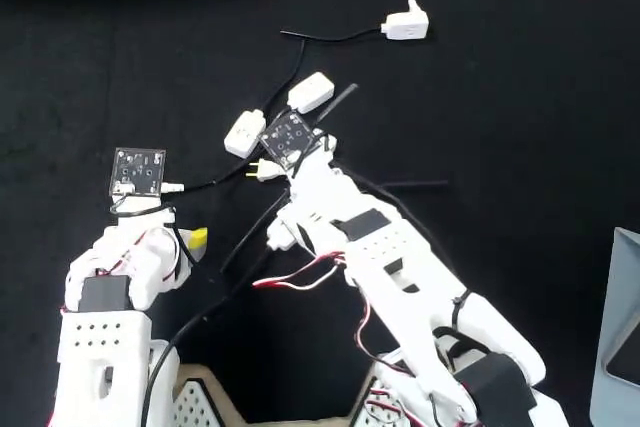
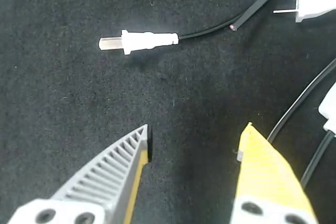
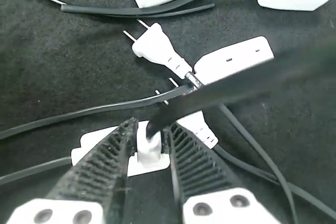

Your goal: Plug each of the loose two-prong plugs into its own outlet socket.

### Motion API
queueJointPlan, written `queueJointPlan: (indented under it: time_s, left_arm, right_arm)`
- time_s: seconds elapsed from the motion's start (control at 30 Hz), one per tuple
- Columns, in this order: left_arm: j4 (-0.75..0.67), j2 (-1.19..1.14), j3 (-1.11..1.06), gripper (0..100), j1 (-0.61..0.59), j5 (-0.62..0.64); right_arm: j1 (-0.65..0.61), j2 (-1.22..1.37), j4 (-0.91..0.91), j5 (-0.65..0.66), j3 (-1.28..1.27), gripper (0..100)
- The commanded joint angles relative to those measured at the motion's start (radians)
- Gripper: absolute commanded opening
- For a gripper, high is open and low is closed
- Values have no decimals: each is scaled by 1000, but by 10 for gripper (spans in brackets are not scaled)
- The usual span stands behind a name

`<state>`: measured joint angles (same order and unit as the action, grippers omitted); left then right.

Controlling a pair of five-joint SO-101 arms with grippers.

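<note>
The right gripper (image 3: 149, 128) is closed narrowly on an upright plug (image 3: 148, 150), which stands between its ribbed fingers on a white socket block (image 3: 90, 142). How deep the prongs sit cannot be told, and a loose plug (image 3: 156, 45) lies just beyond with both prongs bare. The left gripper (image 2: 197, 132) is spread wide and holds nothing, with a side-lying plug (image 2: 140, 41) on the black table (image 2: 63, 103) ahead of its tips and apart from them. The high view adds a far socket (image 1: 405, 24), well apart from both arms, with a black cable running from it.
</note>
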<state>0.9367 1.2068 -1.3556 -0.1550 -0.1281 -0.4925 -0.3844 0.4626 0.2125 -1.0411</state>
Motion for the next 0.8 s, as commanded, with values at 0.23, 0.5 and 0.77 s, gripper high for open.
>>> queueJointPlan:
  time_s: [0.23,0.5,0.77]
  left_arm:
    - [-9,12,5,274,-8,0]
    - [-9,12,5,274,-8,0]
    - [-9,12,4,274,-8,0]
  right_arm:
    - [12,4,265,-126,140,11]
    - [-41,4,281,-224,142,11]
    - [-58,-211,184,-229,-4,11]
